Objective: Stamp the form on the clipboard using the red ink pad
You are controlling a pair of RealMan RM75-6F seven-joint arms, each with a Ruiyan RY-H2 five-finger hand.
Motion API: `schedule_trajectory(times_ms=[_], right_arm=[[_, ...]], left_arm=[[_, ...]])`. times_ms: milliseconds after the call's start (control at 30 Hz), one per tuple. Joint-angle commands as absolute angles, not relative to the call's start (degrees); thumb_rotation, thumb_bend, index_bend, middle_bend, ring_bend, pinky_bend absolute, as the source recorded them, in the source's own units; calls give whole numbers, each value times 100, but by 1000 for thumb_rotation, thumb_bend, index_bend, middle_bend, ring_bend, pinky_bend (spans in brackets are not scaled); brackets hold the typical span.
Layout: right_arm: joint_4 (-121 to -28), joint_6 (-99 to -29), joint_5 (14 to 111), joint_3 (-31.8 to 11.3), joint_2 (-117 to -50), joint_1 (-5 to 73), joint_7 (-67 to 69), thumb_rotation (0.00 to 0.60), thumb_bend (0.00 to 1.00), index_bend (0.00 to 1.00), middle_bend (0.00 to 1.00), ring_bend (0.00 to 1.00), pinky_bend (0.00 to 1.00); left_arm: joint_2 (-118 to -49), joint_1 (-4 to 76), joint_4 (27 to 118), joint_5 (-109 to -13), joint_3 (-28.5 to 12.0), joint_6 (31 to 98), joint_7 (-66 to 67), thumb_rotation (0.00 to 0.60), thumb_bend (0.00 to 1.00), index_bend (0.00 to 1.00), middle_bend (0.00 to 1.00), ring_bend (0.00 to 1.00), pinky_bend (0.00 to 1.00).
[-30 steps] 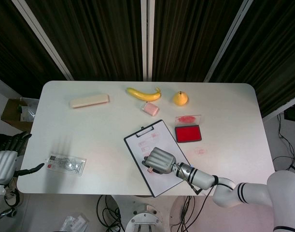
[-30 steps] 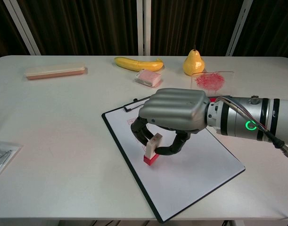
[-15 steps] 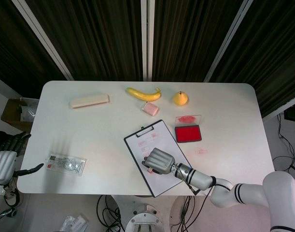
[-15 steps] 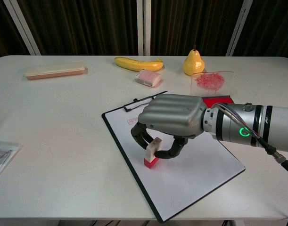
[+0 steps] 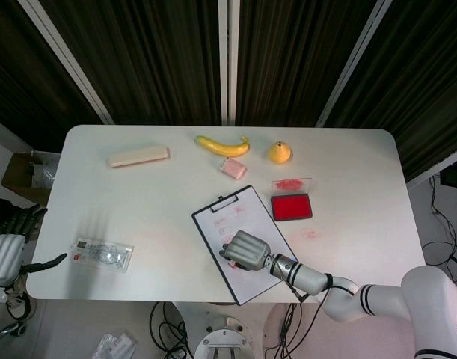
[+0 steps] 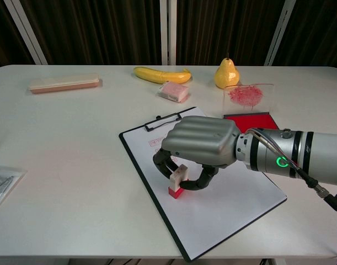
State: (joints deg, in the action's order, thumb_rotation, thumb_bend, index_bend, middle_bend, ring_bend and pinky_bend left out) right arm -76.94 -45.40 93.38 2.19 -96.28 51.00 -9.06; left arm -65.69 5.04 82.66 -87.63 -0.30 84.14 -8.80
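Note:
A clipboard (image 6: pixel 223 215) (image 5: pixel 252 280) with a white form lies at the table's front centre, tilted. My right hand (image 6: pixel 200 143) (image 5: pixel 245 249) hovers over its left part and pinches a small stamp (image 6: pixel 178 181) with a pale handle and red base. The stamp's base touches the form near the clipboard's left edge. The red ink pad (image 6: pixel 249 120) (image 5: pixel 292 206) lies open to the right, its clear lid (image 6: pixel 247 92) smeared with red behind it. My left hand (image 5: pixel 10 250) hangs off the table's left edge, fingers apart, holding nothing.
A banana (image 6: pixel 160 74), a yellow pear (image 6: pixel 226 74) and a pink wrapped packet (image 6: pixel 173 91) sit along the back. A long beige case (image 6: pixel 63 83) lies back left. A clear plastic bag (image 5: pixel 102 254) (image 6: pixel 1 183) rests front left.
My right hand has lowered and drawn slightly nearer with the stamp, setting its red base down on the form. The left hand stays still.

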Motion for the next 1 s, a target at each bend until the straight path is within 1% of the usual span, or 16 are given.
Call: schedule_trajectory(times_ms=[33,300,500,800,1000], right_arm=[[-7650,-4514,9330,251,-9662,5092,-932,600,395,744,615,740,878],[-7611,-4504,9313,275,-9706,5078,-1058,600,397,754,620,740,878],[-7811,-4734,9349,155,-9577,5067,-1012,600,397,755,620,740,878],[-8749,-5289,9442,-122,-8884,4996,-1022,600,397,759,620,740,878],[-9180,-5698,9392,-189,-8324,4758,-989,600,397,759,621,740,878]], left_arm=[[-6573,502,8255,-8765,-28,8415,-888,236,65,107,82,87,183],[-6578,491,8234,-8775,-29,8437,-917,238,65,107,82,87,183],[-6549,487,8261,-8782,-34,8454,-913,234,65,107,82,87,183],[-6498,483,8366,-8804,-49,8500,-854,239,64,107,82,87,183],[-6492,495,8432,-8837,-40,8495,-791,236,65,107,82,87,184]])
